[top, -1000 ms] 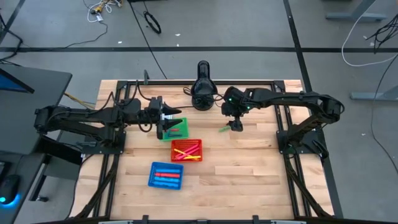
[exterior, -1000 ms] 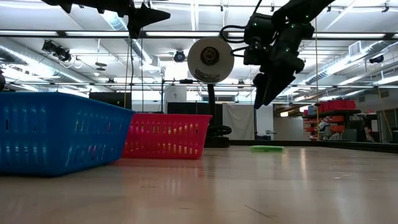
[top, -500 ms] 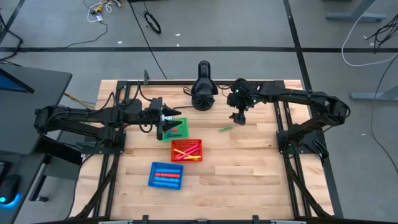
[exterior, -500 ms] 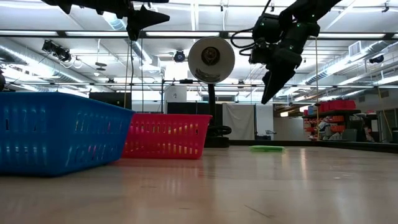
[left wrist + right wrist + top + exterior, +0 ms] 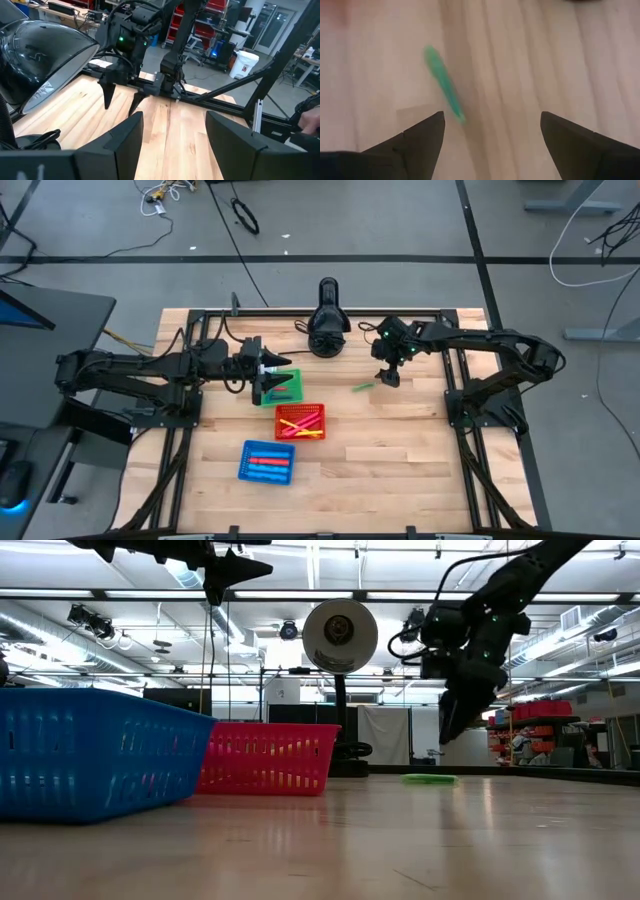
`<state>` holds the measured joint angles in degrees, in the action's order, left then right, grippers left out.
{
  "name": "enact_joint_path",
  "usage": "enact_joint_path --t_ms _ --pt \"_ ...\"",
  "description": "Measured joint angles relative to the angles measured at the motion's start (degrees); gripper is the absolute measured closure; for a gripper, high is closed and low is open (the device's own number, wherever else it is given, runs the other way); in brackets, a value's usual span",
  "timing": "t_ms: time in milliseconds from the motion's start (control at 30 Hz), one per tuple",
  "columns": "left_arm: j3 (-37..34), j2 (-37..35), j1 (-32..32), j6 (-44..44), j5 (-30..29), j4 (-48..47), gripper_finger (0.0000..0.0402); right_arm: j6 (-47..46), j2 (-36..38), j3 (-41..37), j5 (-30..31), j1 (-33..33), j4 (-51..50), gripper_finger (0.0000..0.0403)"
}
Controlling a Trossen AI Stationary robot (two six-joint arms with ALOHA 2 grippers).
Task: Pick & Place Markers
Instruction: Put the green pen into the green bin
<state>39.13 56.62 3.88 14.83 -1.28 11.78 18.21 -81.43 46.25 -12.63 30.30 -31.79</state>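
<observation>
In the overhead view, you see the one loose marker, a thin green pen-like stick [image 5: 362, 388], lying flat on the bare wooden table [image 5: 400, 450] just right of centre, its long axis running from lower left to upper right. The right pincer [image 5: 391, 378] hangs above the table just to the upper right of it, its fingers spread and empty; in the right wrist view the green stick [image 5: 444, 84] lies ahead of the two dark fingertips, nearer one of them than the other, so the pincer is not yet centred over it. In the level view the pincer [image 5: 452, 727] is clear of the table, with the stick [image 5: 429, 778] below and slightly to the left. Judge the right arm the nearer one. The left pincer [image 5: 262, 378] waits at the left edge of the square green plastic basket [image 5: 284, 387], its fingers also spread. The red basket [image 5: 300, 421] and blue basket [image 5: 266, 461] already hold sorted sticks.
</observation>
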Motion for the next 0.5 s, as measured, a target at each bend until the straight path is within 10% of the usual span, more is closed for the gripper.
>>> enact_joint_path --t_ms 500 --pt "0.0 0.0 0.0 2.6 0.0 -0.1 0.0179 4.9 0.0 -9.1 -6.0 -2.6 15.9 0.0076"
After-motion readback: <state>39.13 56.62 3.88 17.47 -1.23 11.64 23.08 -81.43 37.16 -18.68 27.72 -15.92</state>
